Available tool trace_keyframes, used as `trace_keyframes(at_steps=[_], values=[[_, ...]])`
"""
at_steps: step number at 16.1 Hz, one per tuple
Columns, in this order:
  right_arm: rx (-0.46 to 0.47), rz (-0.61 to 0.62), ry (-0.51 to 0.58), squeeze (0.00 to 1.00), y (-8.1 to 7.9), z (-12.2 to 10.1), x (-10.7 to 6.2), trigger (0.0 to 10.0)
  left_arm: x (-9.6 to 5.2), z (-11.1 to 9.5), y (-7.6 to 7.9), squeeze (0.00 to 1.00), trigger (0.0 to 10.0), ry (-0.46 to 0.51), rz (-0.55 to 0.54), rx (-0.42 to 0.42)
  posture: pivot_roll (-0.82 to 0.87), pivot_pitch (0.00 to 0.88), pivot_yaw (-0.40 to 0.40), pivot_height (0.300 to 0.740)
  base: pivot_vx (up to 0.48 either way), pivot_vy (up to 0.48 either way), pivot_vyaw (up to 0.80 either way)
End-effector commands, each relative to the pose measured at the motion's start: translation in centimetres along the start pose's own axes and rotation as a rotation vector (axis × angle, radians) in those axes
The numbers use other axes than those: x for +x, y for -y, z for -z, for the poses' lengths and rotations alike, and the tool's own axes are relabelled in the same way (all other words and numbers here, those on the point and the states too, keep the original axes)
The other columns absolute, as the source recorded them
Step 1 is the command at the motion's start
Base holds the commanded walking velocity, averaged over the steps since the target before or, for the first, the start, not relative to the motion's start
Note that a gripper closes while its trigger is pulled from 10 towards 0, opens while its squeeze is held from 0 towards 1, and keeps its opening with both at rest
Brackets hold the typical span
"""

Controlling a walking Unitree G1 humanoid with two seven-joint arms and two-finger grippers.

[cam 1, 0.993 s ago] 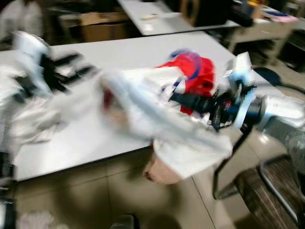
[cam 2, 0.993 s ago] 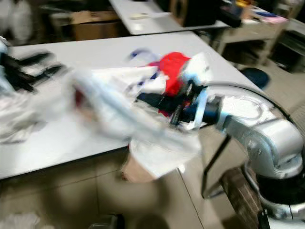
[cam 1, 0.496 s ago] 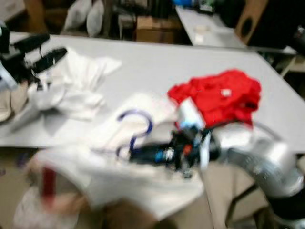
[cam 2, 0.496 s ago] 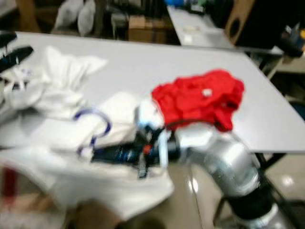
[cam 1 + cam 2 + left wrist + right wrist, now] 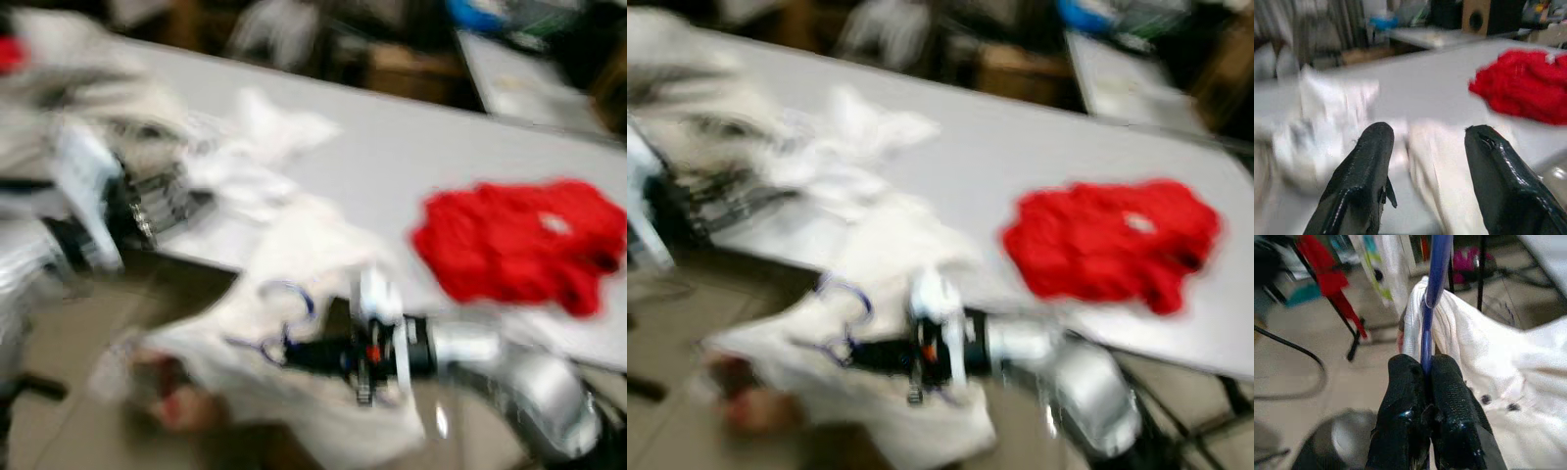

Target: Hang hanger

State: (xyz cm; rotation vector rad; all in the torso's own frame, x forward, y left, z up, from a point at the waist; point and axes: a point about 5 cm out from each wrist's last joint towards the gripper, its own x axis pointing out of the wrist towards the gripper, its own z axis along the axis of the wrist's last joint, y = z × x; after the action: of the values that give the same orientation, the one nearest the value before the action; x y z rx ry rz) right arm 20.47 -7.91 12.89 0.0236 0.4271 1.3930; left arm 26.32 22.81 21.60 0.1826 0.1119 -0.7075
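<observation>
On my head feeds, which are blurred, I see the right end effector (image 5: 294,352) in the lower middle of the frame, clenched on a thin blue wire hanger (image 5: 284,318) whose hook curls up just above the black fingers. A white button-front garment (image 5: 294,411) hangs on that hanger and drapes below the arm toward the beige tiled floor (image 5: 686,431), in front of the near edge of the long white worktop (image 5: 421,166). The right wrist feed confirms the grip: both black fingers (image 5: 1449,416) are pressed together with the blue wire (image 5: 1431,298) pinched between them, and the white cloth (image 5: 1488,367), with small dark buttons, falls from it.

The left end effector (image 5: 162,201) sits at the middle left of the frame over the worktop's edge, released, its two black fingers (image 5: 1361,181) spread with nothing between them. Beyond it on the worktop lies a crumpled pile of white clothing (image 5: 260,157). A bunched red garment (image 5: 524,245) lies on the worktop at the right of the frame, well apart from the hanger.
</observation>
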Motion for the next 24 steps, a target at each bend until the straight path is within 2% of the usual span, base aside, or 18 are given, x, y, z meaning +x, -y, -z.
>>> trace_keyframes(at_steps=[1,2,4,5,6,7,8,10,13,14,16,19,21,24], values=[[-0.054,0.064,-0.008,0.0,0.3,0.0,-0.8,10.0,0.5,-0.8,1.0,0.0,10.0,0.037,0.038,0.007,0.08,0.0,-0.032,0.74,0.0,0.0,0.8],[-0.055,0.07,-0.012,0.0,0.2,0.2,-0.9,10.0,0.6,-0.7,1.2,0.0,10.0,0.043,0.041,-0.004,0.08,0.0,-0.032,0.74,0.0,0.0,0.8],[-0.077,0.123,-0.05,0.0,-0.2,1.6,-1.0,10.0,0.6,0.0,3.1,0.0,10.0,0.074,0.07,-0.033,0.08,0.0,-0.027,0.74,0.0,0.0,0.8],[-0.077,0.136,-0.054,0.0,-0.2,1.8,-1.0,10.0,0.6,0.2,3.3,0.0,10.0,0.078,0.069,-0.043,0.08,0.0,-0.027,0.74,0.0,0.0,0.8],[-0.092,0.188,-0.07,0.0,0.1,2.4,-1.0,10.0,0.6,0.9,3.6,0.0,10.0,0.071,0.047,-0.042,0.08,0.0,-0.032,0.74,0.0,0.0,0.8],[-0.093,0.28,-0.068,0.0,0.6,3.2,-1.2,10.0,0.4,3.0,4.5,0.0,10.0,-0.002,0.037,-0.032,0.09,0.0,-0.042,0.74,0.0,0.0,0.8],[-0.068,0.314,-0.044,0.0,0.8,3.4,-1.2,10.0,0.2,3.8,4.9,0.0,10.0,-0.018,0.029,-0.052,0.09,0.0,-0.043,0.74,0.0,0.0,0.8],[-0.034,0.404,0.004,0.0,1.2,3.8,-1.5,10.0,-0.2,4.9,5.2,0.0,10.0,-0.029,-0.045,-0.088,0.1,0.0,-0.056,0.74,0.0,0.0,0.8],[0.033,0.453,0.022,0.0,1.0,5.2,-1.8,10.0,-0.5,7.0,4.8,0.0,10.0,-0.07,-0.191,-0.085,0.1,0.0,-0.057,0.74,0.0,0.0,0.8],[0.028,0.463,0.023,0.0,1.1,5.2,-2.0,10.0,-0.4,7.1,4.8,0.0,10.0,-0.065,-0.197,-0.083,0.09,0.0,-0.057,0.74,0.0,0.0,0.8],[0.009,0.484,0.016,0.0,1.7,5.1,-2.5,10.0,0.3,7.6,4.9,0.0,10.0,-0.082,-0.181,-0.073,0.08,0.0,-0.048,0.74,0.0,0.0,0.8],[0.037,0.565,0.056,0.0,2.8,4.5,-3.2,10.0,1.8,8.6,6.4,0.0,10.0,-0.107,-0.112,-0.067,0.06,0.0,-0.035,0.74,0.0,0.0,0.8],[0.049,0.659,0.053,0.0,3.7,4.6,-4.1,10.0,3.4,8.5,6.9,0.0,10.0,-0.095,-0.095,-0.064,0.02,0.0,-0.007,0.74,0.0,0.0,0.8],[0.104,0.908,0.053,0.0,5.0,5.6,-6.8,10.0,5.4,8.3,6.9,0.0,10.0,-0.061,-0.12,-0.062,0.0,0.0,-0.001,0.74,0.0,0.0,0.8]])
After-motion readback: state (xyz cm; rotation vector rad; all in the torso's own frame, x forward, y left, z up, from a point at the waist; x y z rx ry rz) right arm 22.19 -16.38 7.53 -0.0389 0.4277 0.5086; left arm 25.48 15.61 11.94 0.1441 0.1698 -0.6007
